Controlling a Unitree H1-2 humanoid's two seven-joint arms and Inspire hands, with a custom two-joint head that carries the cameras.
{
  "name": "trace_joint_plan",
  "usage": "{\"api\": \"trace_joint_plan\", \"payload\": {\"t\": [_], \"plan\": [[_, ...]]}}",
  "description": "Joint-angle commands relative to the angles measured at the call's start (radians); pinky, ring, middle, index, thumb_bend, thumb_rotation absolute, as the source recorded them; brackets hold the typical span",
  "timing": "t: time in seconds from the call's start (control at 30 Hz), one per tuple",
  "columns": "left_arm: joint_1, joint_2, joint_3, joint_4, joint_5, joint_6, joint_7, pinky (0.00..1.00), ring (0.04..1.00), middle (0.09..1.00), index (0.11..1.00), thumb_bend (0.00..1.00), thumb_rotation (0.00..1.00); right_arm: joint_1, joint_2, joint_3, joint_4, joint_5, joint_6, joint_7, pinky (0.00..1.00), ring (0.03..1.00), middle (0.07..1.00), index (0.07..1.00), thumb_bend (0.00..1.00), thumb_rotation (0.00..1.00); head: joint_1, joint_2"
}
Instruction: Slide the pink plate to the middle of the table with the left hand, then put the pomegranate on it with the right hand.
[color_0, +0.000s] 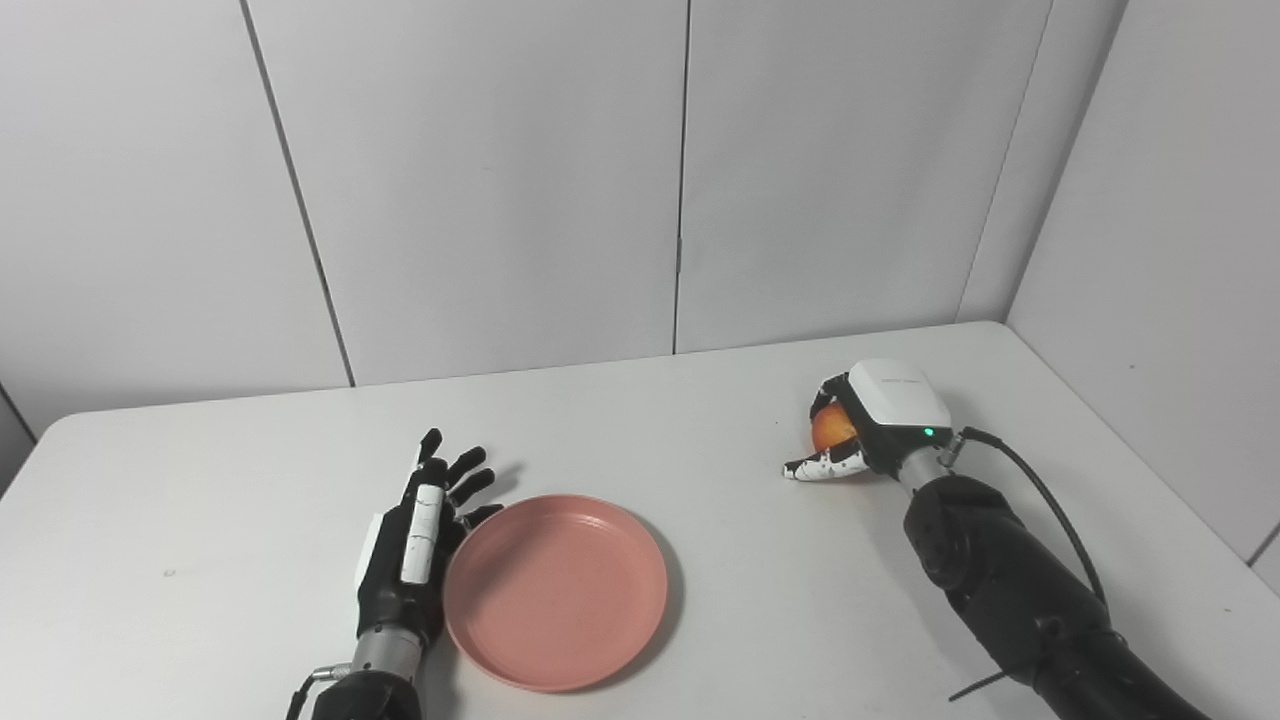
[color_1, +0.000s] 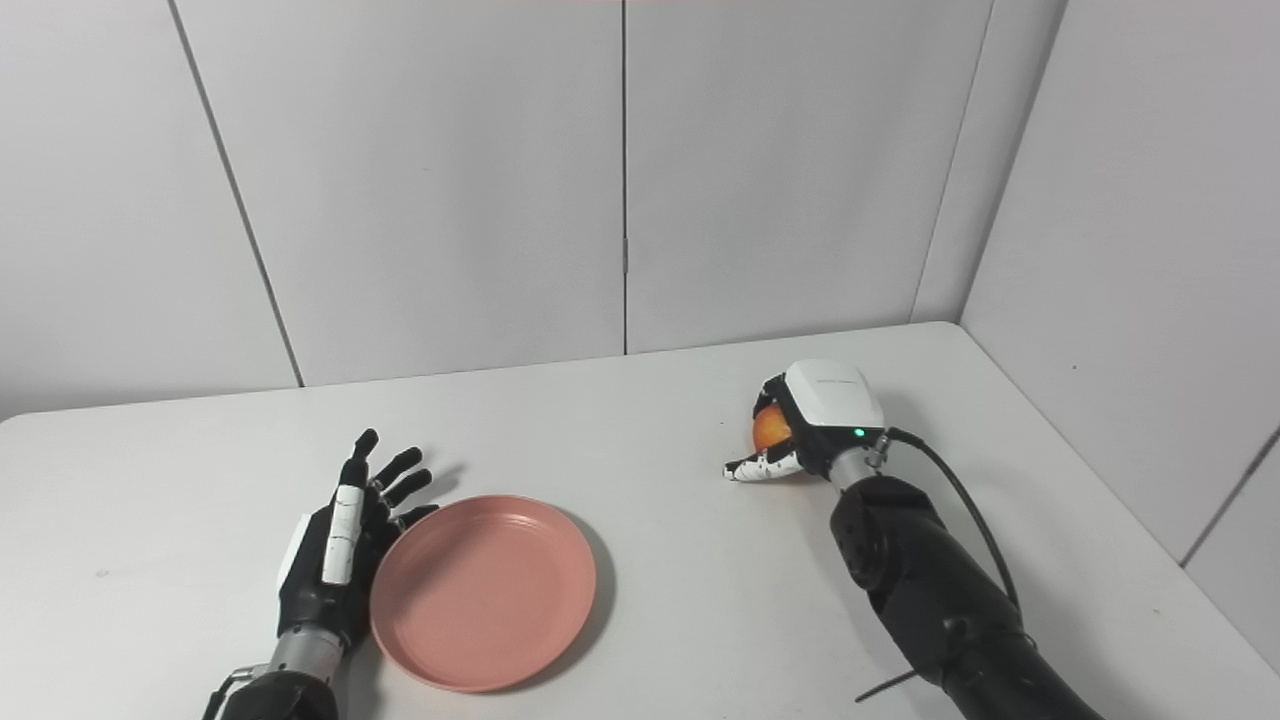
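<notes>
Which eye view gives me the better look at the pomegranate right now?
The left eye view, marginally: the pomegranate appears slightly larger there, an orange patch showing between the right hand and its fingers. The right eye view shows the same sliver, a bit smaller, mostly hidden behind the hand.

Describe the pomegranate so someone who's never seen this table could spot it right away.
Start at the white table and look toward its far right corner, well right of the pink plate. There the right hand is closed around the pomegranate: a small round orange-red fruit, the only fruit in view, peeking between black-and-white fingers.
</notes>
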Motion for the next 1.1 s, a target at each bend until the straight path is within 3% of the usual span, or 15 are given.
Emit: {"api": "trace_joint_plan", "payload": {"t": [0.0, 0.33, 0.53, 0.9, 1.07], "plan": [[0.005, -0.001, -0.006, -0.004, 0.001, 0.029, -0.002, 0.65, 0.826, 0.854, 1.0, 0.85, 0.87, -0.01, -0.021, 0.006, -0.003, -0.001, -0.016, 0.002, 0.2, 0.259, 0.338, 0.472, 0.52, 0.15, 0.001, -0.001], [0.006, -0.004, -0.009, -0.011, -0.001, 0.037, -0.004, 0.66, 0.831, 0.859, 1.0, 0.84, 0.86, -0.008, -0.04, -0.005, -0.155, -0.002, -0.022, 0.01, 0.25, 0.31, 0.39, 0.478, 0.52, 0.16, 0.013, 0.005], [0.009, -0.015, -0.013, -0.02, 0.005, 0.043, 0.005, 0.66, 0.825, 0.853, 1.0, 0.84, 0.85, -0.021, -0.038, -0.02, -0.267, 0.011, -0.036, 0.038, 0.24, 0.297, 0.371, 0.475, 0.52, 0.16, 0.043, 0.011], [0.004, -0.05, -0.037, -0.009, 0.055, 0.022, 0.056, 0.62, 0.796, 0.832, 1.0, 0.77, 0.88, -0.022, -0.014, -0.027, -0.474, 0.051, -0.078, 0.099, 0.21, 0.278, 0.366, 0.473, 0.52, 0.16, 0.174, 0.023], [0.002, -0.059, -0.042, -0.008, 0.057, 0.016, 0.058, 0.62, 0.795, 0.828, 1.0, 0.77, 0.89, -0.011, 0.013, -0.017, -0.557, 0.035, -0.061, 0.145, 0.23, 0.303, 0.398, 0.477, 0.52, 0.16, 0.206, 0.03]]}}
